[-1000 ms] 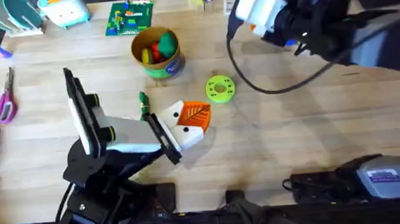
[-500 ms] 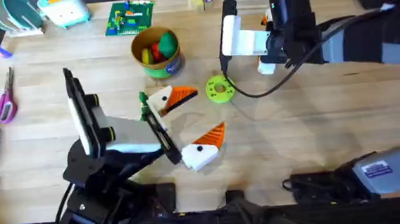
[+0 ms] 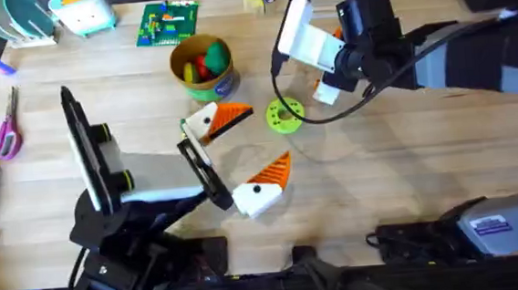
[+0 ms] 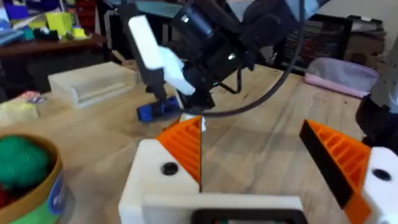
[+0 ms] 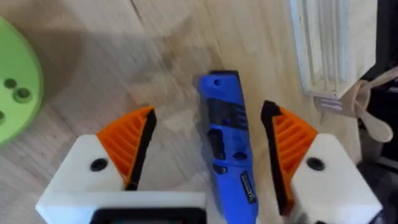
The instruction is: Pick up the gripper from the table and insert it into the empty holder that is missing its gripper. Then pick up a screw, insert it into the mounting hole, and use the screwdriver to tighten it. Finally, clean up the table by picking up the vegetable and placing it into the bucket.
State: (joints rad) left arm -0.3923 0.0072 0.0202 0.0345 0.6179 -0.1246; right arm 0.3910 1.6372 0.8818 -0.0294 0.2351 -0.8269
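Note:
The blue screwdriver (image 5: pixel 227 155) lies on the table (image 3: pixel 406 162) between the two fingers of my right gripper (image 5: pixel 208 112), which is open with a gap on each side. In the overhead view that gripper (image 3: pixel 327 67) hangs low behind the green disc (image 3: pixel 284 114). My left gripper (image 3: pixel 268 135) is spread wide open near the table's middle with nothing in it, and both white holder blocks (image 4: pixel 155 180) carry orange ribbed pieces. The yellow bucket (image 3: pixel 203 68) with red, yellow and green produce shapes stands behind the left gripper. The screw is too small to make out.
A pale wooden box (image 5: pixel 329 43) sits just beyond the screwdriver. Pink-handled scissors (image 3: pixel 4 135) lie at the left edge and a green brick plate (image 3: pixel 168 23) lies at the back. A small green item (image 3: pixel 185 127) rests beside the left gripper's rear finger.
My left gripper went from shut to wide open and its arm shifted slightly left. The right arm came down from near the camera to the table behind the green disc.

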